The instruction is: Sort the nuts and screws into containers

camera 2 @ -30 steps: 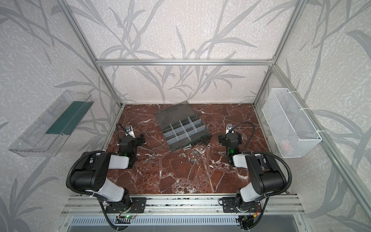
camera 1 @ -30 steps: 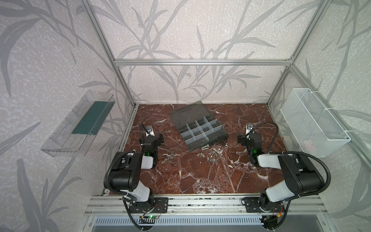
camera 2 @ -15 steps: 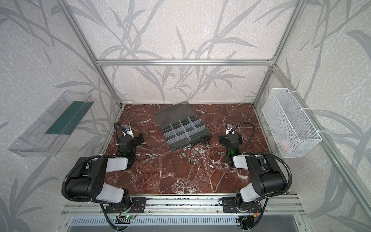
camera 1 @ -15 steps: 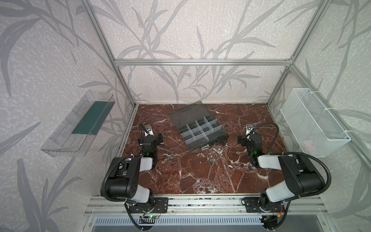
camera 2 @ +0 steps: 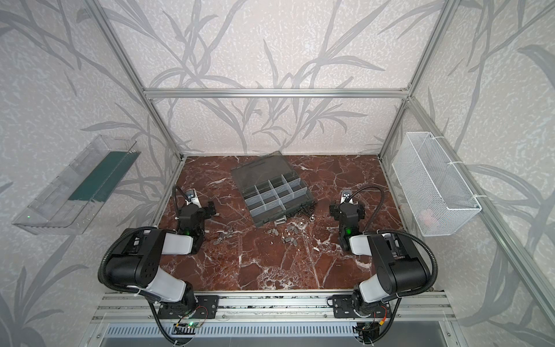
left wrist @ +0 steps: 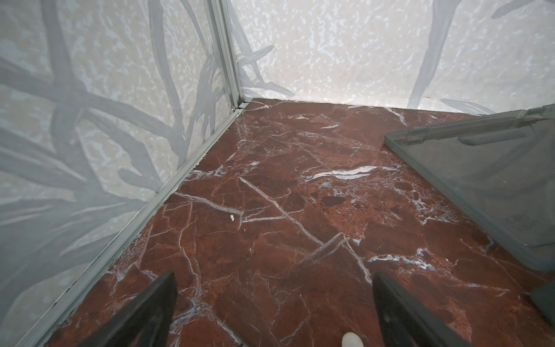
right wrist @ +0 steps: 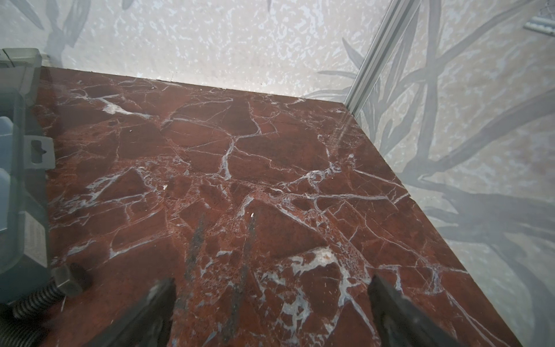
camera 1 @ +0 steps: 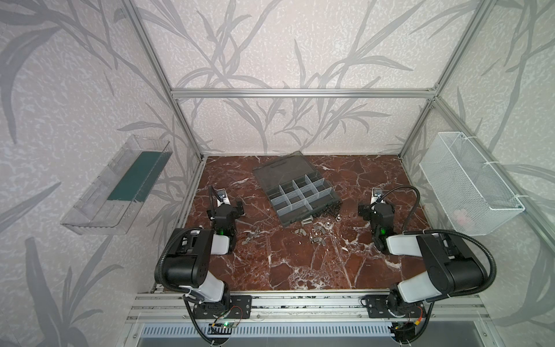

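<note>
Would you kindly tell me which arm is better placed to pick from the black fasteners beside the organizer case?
Right, probably: the open right gripper is close to the black fasteners by the organizer case; the left gripper is across the case, farther off.

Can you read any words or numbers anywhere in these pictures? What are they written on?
No words or numbers here can be read.
On the lid, the raised marks: too faint to read.
On the side of the case, the sticker: too blurred to read.
</note>
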You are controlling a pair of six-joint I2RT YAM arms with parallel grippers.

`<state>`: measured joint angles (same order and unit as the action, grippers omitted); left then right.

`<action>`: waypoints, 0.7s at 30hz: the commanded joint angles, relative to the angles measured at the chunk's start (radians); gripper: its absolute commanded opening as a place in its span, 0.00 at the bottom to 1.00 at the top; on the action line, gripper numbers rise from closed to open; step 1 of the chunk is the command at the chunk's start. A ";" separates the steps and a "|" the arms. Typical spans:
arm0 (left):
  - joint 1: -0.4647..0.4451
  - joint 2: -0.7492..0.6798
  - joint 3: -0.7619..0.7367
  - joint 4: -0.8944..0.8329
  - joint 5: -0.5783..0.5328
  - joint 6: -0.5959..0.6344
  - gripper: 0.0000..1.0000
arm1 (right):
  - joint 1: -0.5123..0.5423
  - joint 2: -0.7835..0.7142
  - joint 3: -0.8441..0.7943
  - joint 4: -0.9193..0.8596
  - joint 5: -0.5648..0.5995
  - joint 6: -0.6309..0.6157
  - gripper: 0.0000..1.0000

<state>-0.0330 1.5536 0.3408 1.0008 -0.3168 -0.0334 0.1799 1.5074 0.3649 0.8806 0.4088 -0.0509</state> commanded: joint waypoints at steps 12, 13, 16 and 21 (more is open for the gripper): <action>-0.206 -0.295 0.042 -0.209 -0.217 0.134 0.99 | -0.033 -0.456 -0.002 -0.386 0.093 0.418 0.99; -0.223 -0.324 0.055 -0.249 -0.225 0.117 0.99 | -0.036 -0.469 -0.013 -0.350 0.033 0.399 0.99; -0.269 -0.390 0.122 -0.397 -0.234 0.042 0.99 | -0.036 -0.467 0.078 -0.488 -0.083 0.387 0.99; -0.351 -0.442 0.277 -0.651 -0.184 -0.005 0.99 | -0.043 -0.400 0.202 -0.601 -0.194 0.423 0.99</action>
<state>-0.3481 1.1374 0.5415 0.5362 -0.5045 0.0002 0.1429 1.0843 0.4988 0.3618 0.3183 0.3225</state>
